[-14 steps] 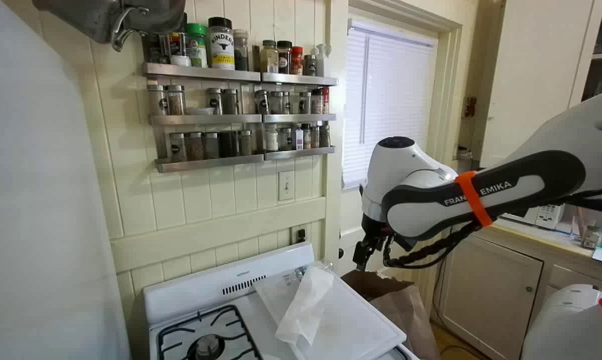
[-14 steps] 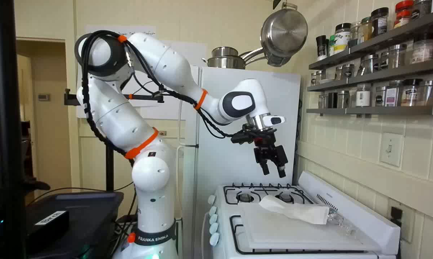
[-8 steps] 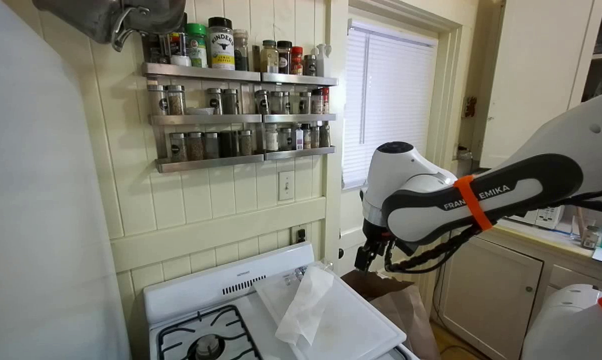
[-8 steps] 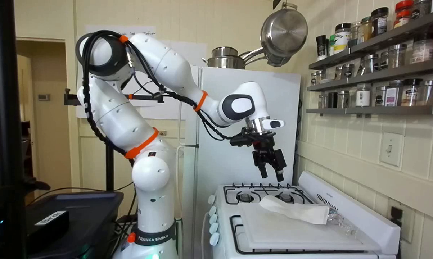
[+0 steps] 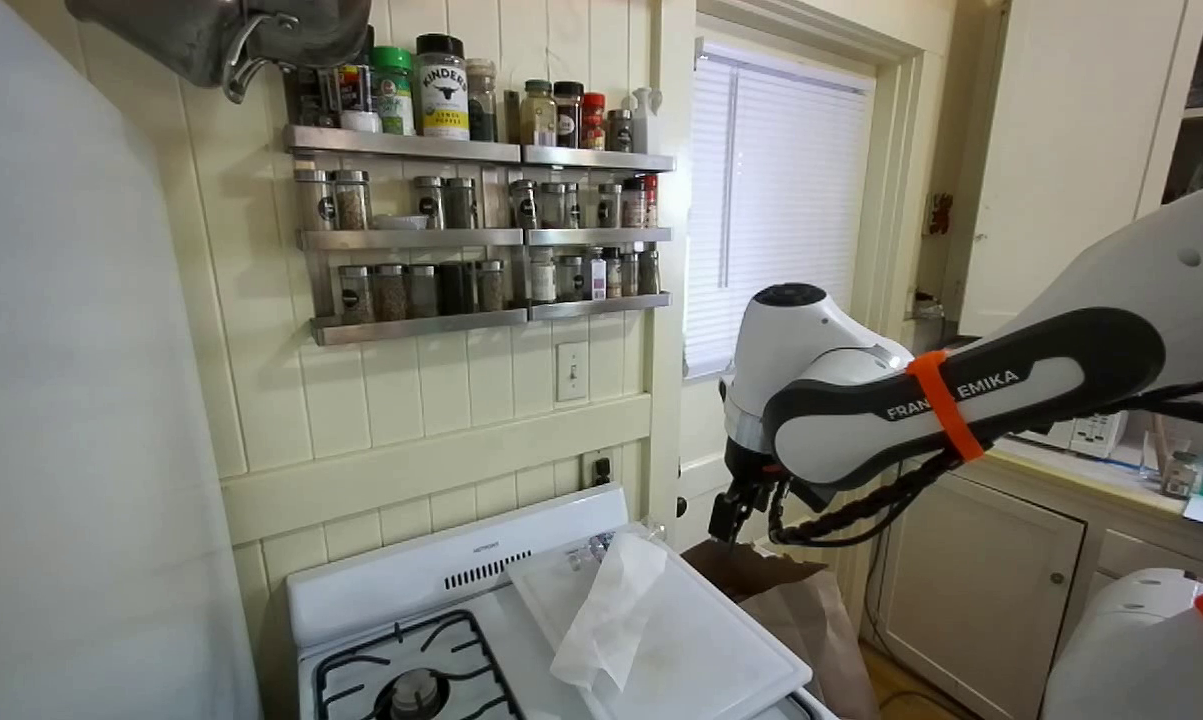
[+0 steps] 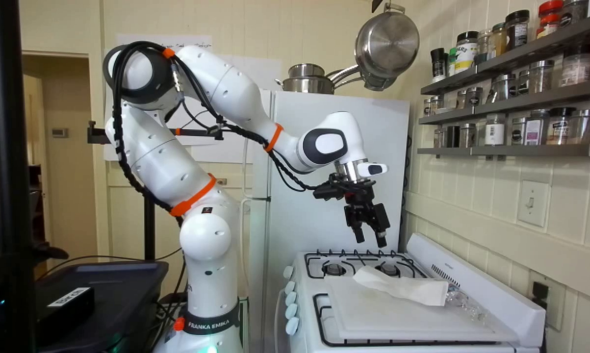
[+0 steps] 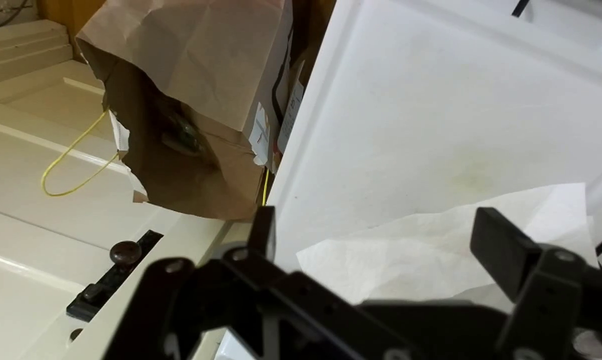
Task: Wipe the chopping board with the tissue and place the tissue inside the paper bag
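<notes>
The 2 fingers (image 7: 502, 252) hang spread, higher than the tissue (image 5: 613, 612) lying creased on the chopping board (image 5: 716, 648).

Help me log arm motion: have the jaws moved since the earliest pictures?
Yes: in an exterior view the open jaws now sit slightly lower, nearer the stove.

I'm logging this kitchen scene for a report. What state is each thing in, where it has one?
Gripper, open, holding nothing.
Chopping board, lying on the stove, faintly stained.
Tissue, creased, lying mostly on the chopping board.
Paper bag, mouth open, rim ragged, something inside.
Window blind, lowered.
Lower cabinet door, shut.
Uncovered burners, no flame visible.
</notes>
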### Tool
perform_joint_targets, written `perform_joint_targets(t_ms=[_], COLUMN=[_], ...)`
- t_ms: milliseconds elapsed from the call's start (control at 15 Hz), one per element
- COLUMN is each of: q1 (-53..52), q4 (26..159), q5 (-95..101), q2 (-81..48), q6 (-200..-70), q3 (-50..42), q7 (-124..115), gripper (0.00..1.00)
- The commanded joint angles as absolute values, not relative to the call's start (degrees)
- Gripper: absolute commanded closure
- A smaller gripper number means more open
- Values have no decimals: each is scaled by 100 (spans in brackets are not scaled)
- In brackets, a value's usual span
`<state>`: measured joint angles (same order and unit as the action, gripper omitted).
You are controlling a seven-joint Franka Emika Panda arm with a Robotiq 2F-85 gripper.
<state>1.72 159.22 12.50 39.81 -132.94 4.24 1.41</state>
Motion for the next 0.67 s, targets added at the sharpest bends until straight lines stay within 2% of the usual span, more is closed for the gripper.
perform_joint_targets(t_ms=[0, 600], q1=[139, -179], q4=[15914, 15401], q5=[1275, 205], q2=[3980, 2187], q6=[-13277, -14466], q3=[394, 198], q7=[121, -67], gripper=[0, 0])
